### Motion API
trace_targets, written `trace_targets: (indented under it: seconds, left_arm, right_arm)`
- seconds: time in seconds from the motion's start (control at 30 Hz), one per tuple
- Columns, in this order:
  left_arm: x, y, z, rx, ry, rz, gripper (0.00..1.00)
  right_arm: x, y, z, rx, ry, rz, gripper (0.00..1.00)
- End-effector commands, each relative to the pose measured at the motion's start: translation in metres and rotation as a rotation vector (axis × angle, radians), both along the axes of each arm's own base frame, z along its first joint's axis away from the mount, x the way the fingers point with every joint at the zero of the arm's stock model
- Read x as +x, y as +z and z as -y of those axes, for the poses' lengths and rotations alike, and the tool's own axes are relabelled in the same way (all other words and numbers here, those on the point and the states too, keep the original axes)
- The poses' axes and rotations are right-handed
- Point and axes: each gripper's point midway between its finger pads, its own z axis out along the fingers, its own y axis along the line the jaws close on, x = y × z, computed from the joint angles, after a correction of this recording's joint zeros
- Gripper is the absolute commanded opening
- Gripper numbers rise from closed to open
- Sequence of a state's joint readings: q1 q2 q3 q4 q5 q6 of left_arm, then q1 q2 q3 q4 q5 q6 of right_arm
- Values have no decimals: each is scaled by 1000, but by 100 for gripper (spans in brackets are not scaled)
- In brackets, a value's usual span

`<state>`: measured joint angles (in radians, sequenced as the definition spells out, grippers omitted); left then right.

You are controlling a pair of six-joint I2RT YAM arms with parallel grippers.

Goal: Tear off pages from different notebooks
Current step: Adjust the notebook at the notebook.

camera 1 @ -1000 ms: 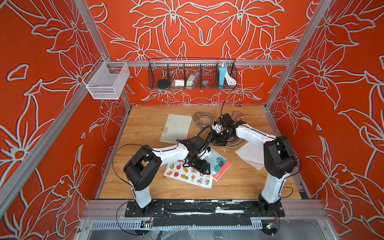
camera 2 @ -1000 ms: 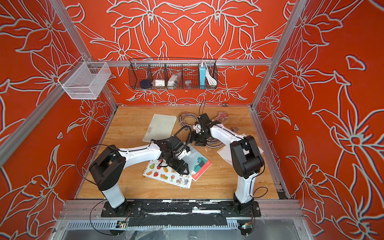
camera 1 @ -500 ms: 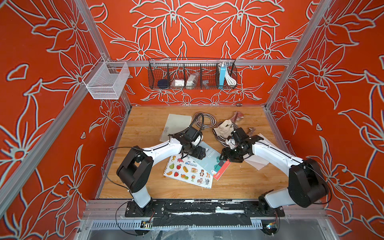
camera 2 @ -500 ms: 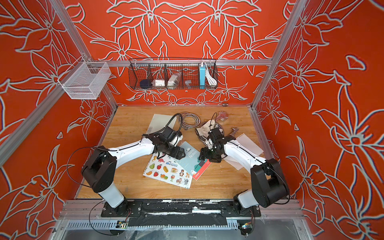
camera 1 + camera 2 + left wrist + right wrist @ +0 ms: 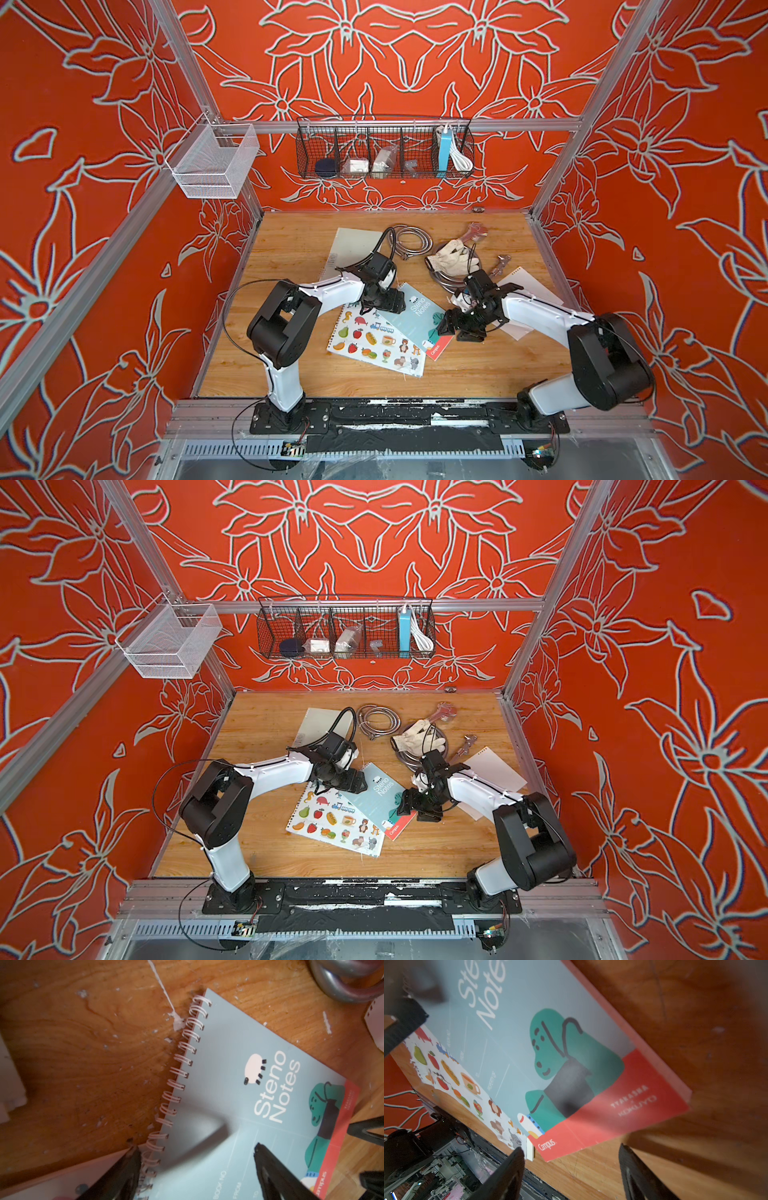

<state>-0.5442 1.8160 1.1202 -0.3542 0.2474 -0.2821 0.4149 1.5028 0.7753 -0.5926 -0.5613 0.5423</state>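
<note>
We count three notebooks on the bench (image 5: 291, 257). The blue notebook (image 5: 415, 318) lies on the picture notebook (image 5: 374, 343), and the left arm (image 5: 332, 289) half hides the grey notebook (image 5: 349, 249). White pages (image 5: 530, 284) lie under the right arm (image 5: 540, 313); we cannot count them. The left gripper (image 5: 195, 1155) is wide open over the blue spiral and the right gripper (image 5: 571, 1153) is wide open by the red corner. Both hold nothing. The black basket (image 5: 305, 141) holds a blue box (image 5: 444, 151), a white cord (image 5: 459, 156) and blurry bits.

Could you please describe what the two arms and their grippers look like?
Both the left arm and right arm have white links with chunky black joint housings and black cables looping alongside. The left gripper and right gripper end in black, tapered fingers.
</note>
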Motion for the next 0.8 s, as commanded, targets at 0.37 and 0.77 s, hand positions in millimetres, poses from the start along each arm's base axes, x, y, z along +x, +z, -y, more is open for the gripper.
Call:
trace_targets:
  seconds: [0.37,0.77]
  left_arm:
    - [-19,-2,-1,-13,-4,-77,78]
    - [-34,18,3,-55,-28,-90,78]
  right_arm:
    - [37,37,-13,37,0,101,74]
    - [43,39,-6,-37,40,94,74]
